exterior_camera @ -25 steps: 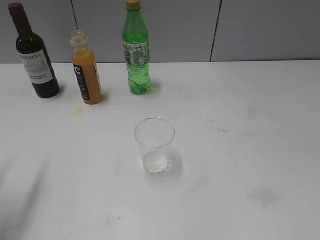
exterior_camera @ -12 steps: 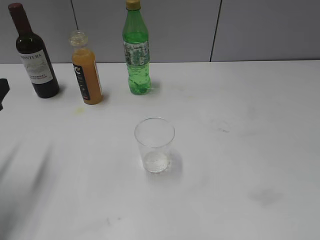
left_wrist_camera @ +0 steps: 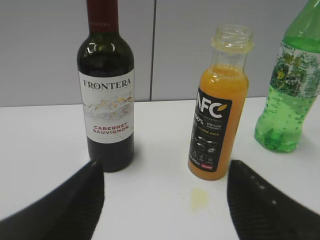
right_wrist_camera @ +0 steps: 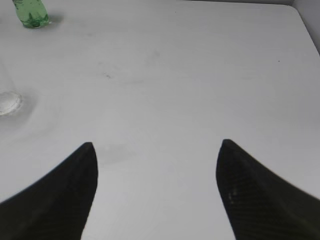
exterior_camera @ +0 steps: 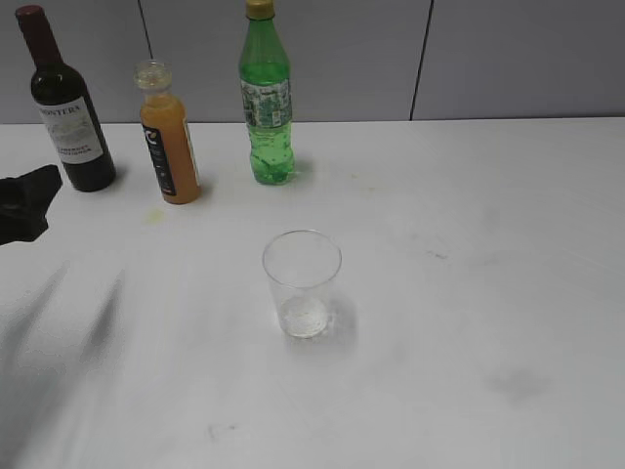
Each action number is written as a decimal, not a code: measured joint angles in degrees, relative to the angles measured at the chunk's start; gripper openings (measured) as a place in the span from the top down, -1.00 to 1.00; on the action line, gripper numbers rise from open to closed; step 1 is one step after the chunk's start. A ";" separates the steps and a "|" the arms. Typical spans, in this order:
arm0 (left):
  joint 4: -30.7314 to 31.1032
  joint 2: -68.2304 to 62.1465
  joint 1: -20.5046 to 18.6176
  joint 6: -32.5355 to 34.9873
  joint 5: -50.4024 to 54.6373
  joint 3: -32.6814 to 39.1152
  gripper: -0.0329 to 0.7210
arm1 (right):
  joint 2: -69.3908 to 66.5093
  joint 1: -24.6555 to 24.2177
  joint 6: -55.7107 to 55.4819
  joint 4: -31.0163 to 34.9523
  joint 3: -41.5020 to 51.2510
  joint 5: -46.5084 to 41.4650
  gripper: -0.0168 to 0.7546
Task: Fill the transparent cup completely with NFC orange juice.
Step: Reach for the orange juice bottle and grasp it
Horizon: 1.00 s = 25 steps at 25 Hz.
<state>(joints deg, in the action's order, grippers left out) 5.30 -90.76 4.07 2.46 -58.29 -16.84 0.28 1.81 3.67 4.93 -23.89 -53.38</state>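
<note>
The transparent cup [exterior_camera: 302, 283] stands upright and empty in the middle of the white table; only its base shows in the right wrist view [right_wrist_camera: 7, 102]. The NFC orange juice bottle [exterior_camera: 168, 137], uncapped, stands at the back left; in the left wrist view [left_wrist_camera: 218, 110] it is ahead and slightly right of centre. My left gripper [left_wrist_camera: 165, 172] is open and empty, a short way in front of the bottles; its tip shows at the left edge of the exterior view [exterior_camera: 27, 203]. My right gripper [right_wrist_camera: 156, 146] is open and empty over bare table, out of the exterior view.
A dark wine bottle [exterior_camera: 64, 107] with a white label stands left of the juice. A green plastic bottle [exterior_camera: 267, 98] stands to its right. A small yellowish stain [left_wrist_camera: 198, 197] lies on the table in front of the juice bottle. A grey wall runs behind the table.
My left gripper has come into the exterior view from the left edge, moving rightward toward the bottles. The cup and bottles have not moved.
</note>
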 joint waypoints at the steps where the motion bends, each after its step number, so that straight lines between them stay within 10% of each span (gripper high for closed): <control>1: 0.18 -1.26 0.00 -0.04 -2.10 0.00 -0.64 | 0.00 0.00 0.00 0.00 0.00 0.00 -0.53; 25: 22.61 -22.66 -3.56 -1.25 -10.94 -15.92 -0.64 | 0.00 0.00 0.00 0.00 0.00 0.00 -0.53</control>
<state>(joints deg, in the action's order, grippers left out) 27.91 -113.42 0.51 1.21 -69.23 -32.76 0.28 1.81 3.67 4.93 -23.89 -53.38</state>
